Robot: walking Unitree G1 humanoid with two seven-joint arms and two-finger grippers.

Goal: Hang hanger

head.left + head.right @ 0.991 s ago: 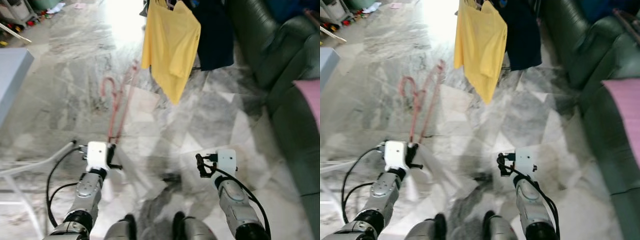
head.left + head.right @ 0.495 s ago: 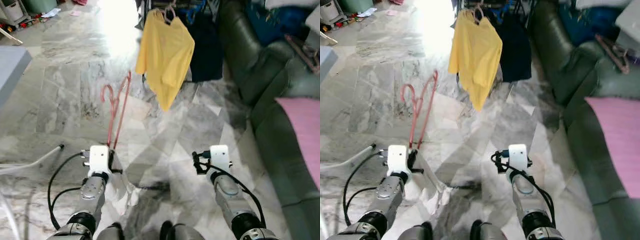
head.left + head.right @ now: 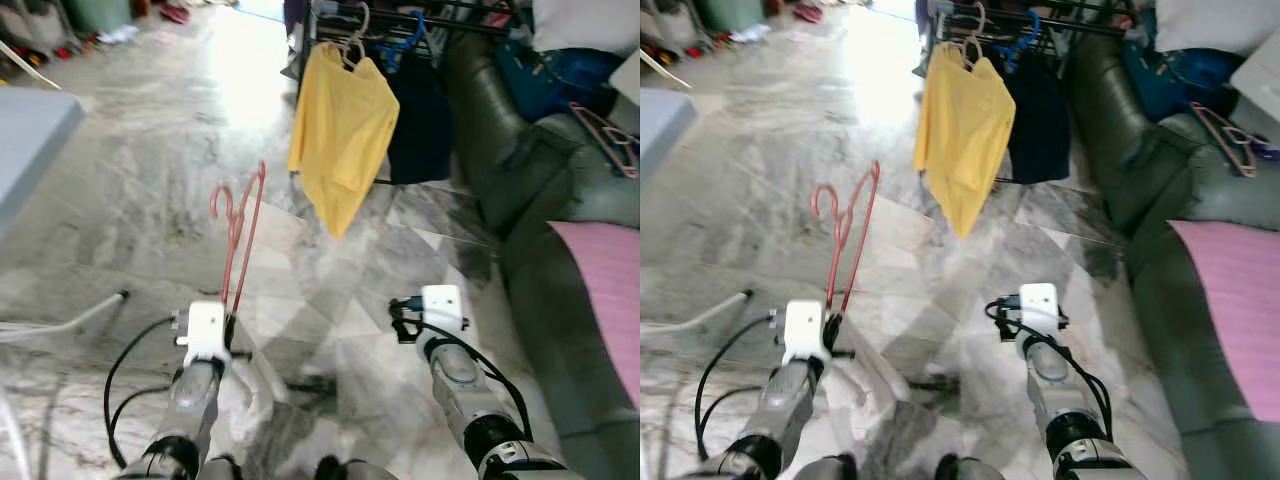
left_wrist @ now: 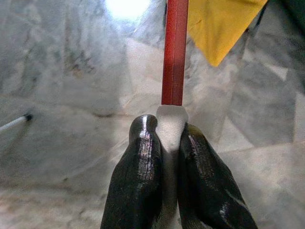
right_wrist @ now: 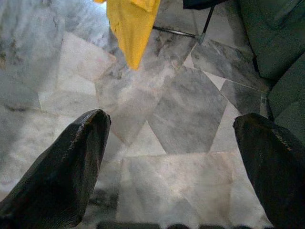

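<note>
Above the marble floor (image 3: pixel 130 190), the left gripper (image 4: pixel 164 143) clamps the red hanger (image 3: pixel 238 235), right gripper (image 5: pixel 171 157) fingers spread wide.

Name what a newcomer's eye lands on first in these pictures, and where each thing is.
First the yellow shirt, hanging from a clothes rack ahead of the robot over the marble floor. Next the red hanger, clamped in the left gripper and pointing towards that rack. The right gripper is open with nothing between its fingers, beside a dark green sofa.
</note>
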